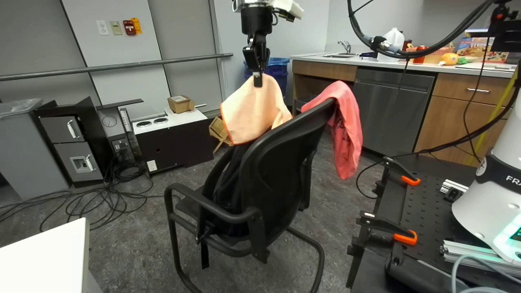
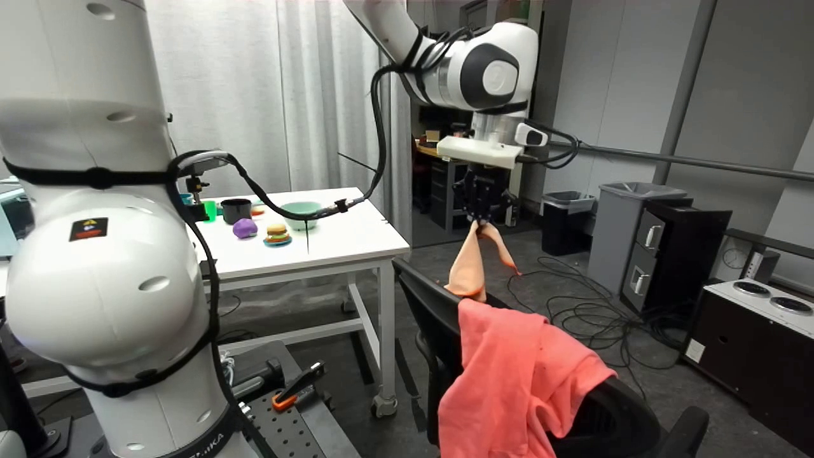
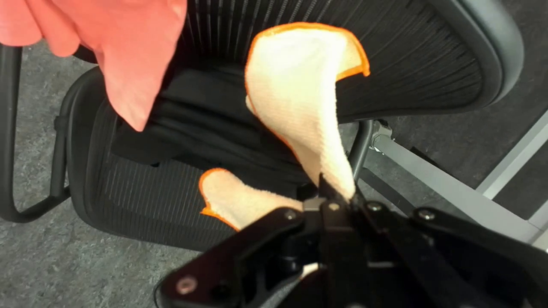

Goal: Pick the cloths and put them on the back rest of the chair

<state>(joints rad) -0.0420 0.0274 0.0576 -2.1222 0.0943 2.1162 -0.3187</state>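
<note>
The wrist view shows two tails of the peach cloth (image 3: 295,85) beneath the pincer (image 3: 336,196), one over the mesh of the back rest (image 3: 411,64), one over the seat (image 3: 158,201); an exterior view gives its broad face instead. The pincer is clenched on this cloth. Lower than the pincer, in both exterior views, the salmon cloth (image 2: 521,369) lies draped across the top of the back rest. Left of the pincer, an exterior view has a white desk (image 2: 356,232) bearing a green bowl (image 2: 302,216). In an exterior view a counter (image 1: 313,57) with a faucet (image 1: 346,46) stands right of the pincer; grey floor (image 1: 130,248) spreads below. There the back rest hides part of the peach cloth; whether they touch cannot be told. In an exterior view the salmon cloth runs off the bottom edge. The black bundle (image 1: 232,191) on the seat is hard to make out.
</note>
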